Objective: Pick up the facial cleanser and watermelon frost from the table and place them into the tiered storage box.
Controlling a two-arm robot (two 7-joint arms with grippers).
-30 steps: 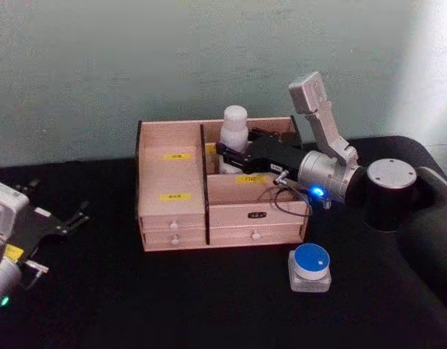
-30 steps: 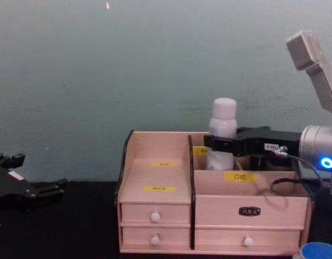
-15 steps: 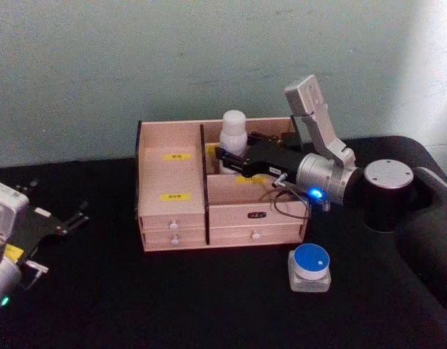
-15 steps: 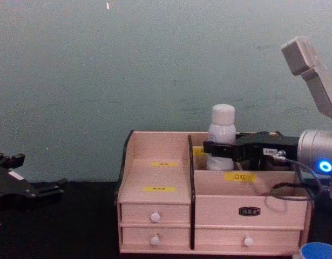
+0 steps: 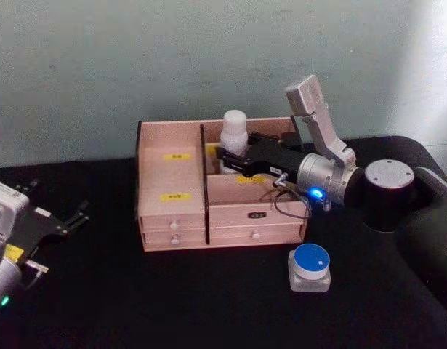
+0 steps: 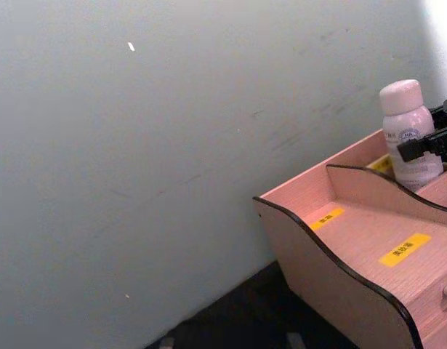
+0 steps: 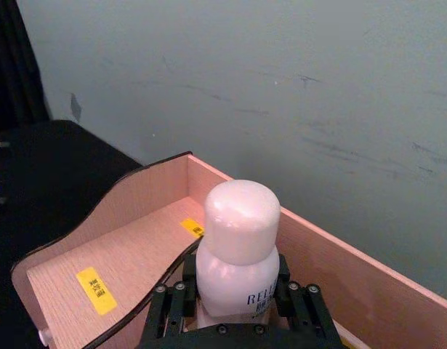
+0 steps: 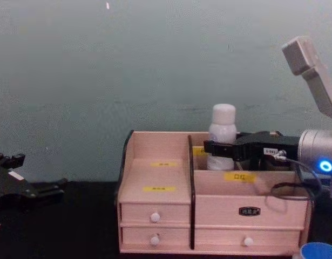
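Right gripper (image 5: 234, 155) reaches in from the right over the tiered storage box (image 5: 161, 174), jaws clamped on the body of the facial cleanser (image 5: 234, 131), one finger on each side just below the cap. The bottle is upright in the rear right compartment, close against the centre divider, cap above the box's back wall. Can't tell whether its base is seated on the compartment floor; the front wall hides it. Watermelon frost jar (image 5: 310, 265), blue lid, sits on the black table (image 5: 172, 298) in front of the box's right corner, apart from it, untouched. Left gripper (image 5: 74, 217) is parked low at the table's left edge, well apart from the box; it is open. Both drawer rows are closed.
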